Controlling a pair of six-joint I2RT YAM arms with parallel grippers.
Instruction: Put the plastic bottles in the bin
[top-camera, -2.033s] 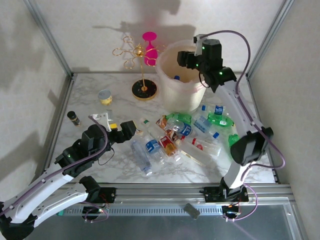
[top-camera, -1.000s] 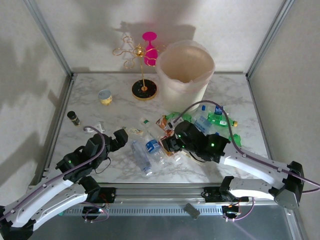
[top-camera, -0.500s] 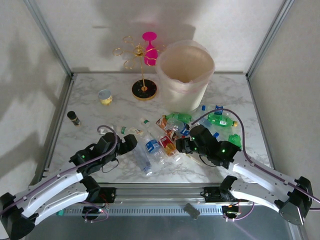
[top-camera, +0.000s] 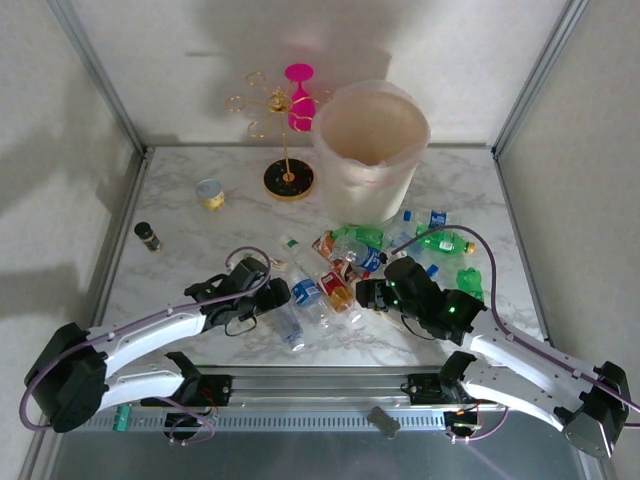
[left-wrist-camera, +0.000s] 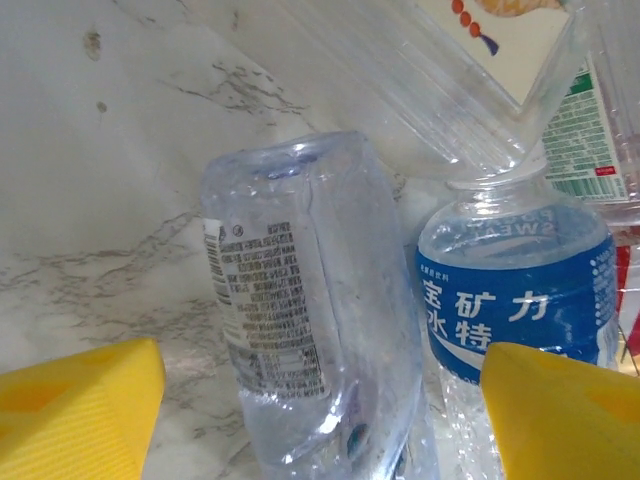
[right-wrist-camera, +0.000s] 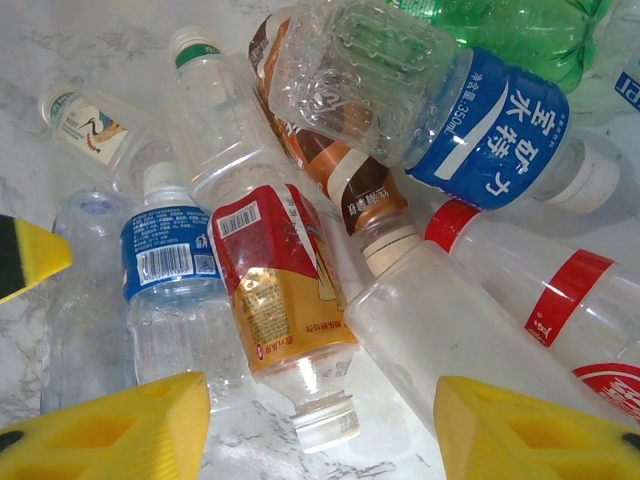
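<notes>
Barely begun: clear and green plastic bottles (top-camera: 345, 268) lie heaped on the marble desk (top-camera: 180, 225) just before the tall whitish-pink bin (top-camera: 350, 195), left hand (left-wrist-camera: 320, 355) and right hand (right-wrist-camera: 322, 388) both spread wide above them, nothing gripped.

Robot lab test cell, aluminium frame posts (top-camera: 97, 75), plain white walls (top-camera: 160, 50), marble-patterned tabletop (top-camera: 180, 225)

Clear plastic bottles (right-wrist-camera: 280, 290) with blue, red-and-orange and brown labels lie on the grey-veined white marble table (top-camera: 200, 250). The bin (top-camera: 365, 195) is translucent whitish-pink.
</notes>
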